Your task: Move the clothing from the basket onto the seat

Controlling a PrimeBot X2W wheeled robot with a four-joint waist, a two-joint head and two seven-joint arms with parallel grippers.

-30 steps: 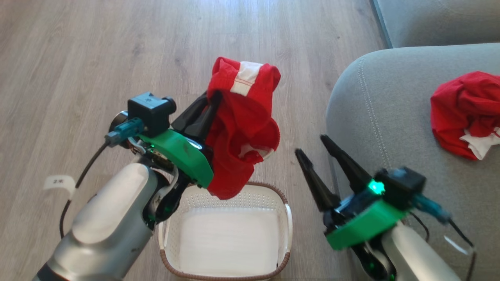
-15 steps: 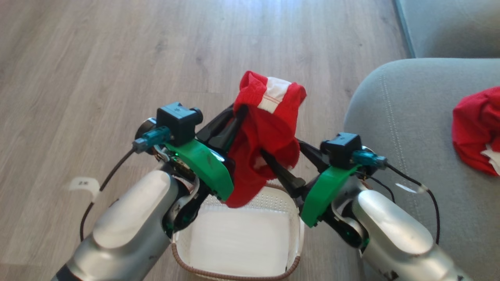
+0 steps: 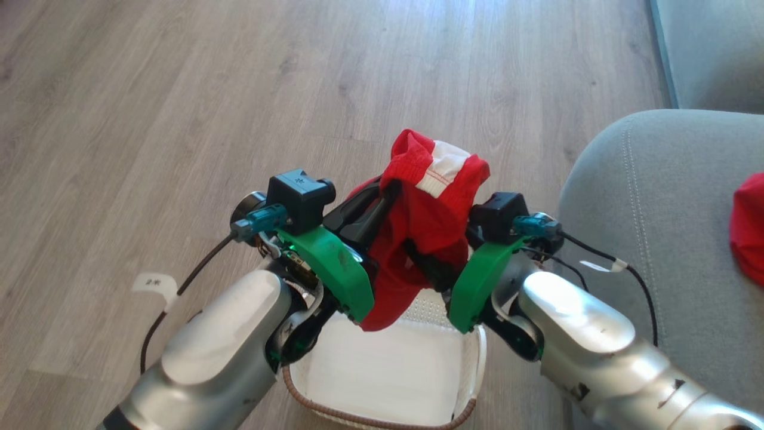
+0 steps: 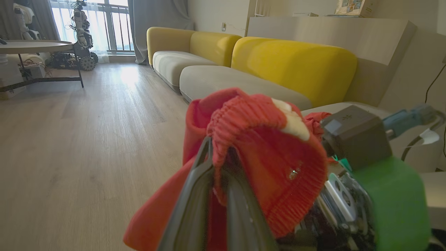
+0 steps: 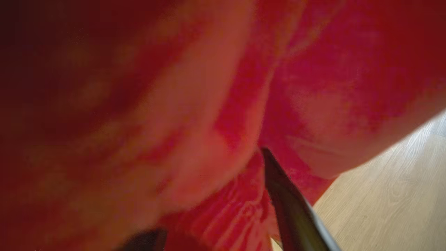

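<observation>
Two garments: bright red, thin-fabric sports clothing with white panels. The held garment (image 3: pixel 430 209) hangs in the air and the second garment (image 3: pixel 749 221) lies on the seat, cut off by the right edge of my head view.
One basket: small rounded-rectangular cream-white plastic basket (image 3: pixel 476 358) with perforated sides and a brown woven-look rim. It stands on the floor just beside the seat, under the hanging cloth.
One seat: large grey-green upholstered sofa cushion (image 3: pixel 656 209) with a rounded corner and double stitched seams.
Writing: a white tag (image 3: pixel 154 283) on my left arm's black cable shows a "2" and a mark I cannot read. I cannot make out any lettering on the clothing.
Left tool (image 4: pixel 217 157): two dark fingers pressed together on the ribbed red edge of the held garment. The cloth folds over the fingertips and drapes down below my green mount.
Right tool (image 3: pixel 436 236): fingers spread wide apart and pushed into the lower folds of the same garment from its right. Red fabric lies against and between them, not pinched.
Floor: pale wood planks (image 3: pixel 179 89).
Room, from my left wrist: a long sofa with yellow backs (image 4: pixel 292 62) and grey seats.
</observation>
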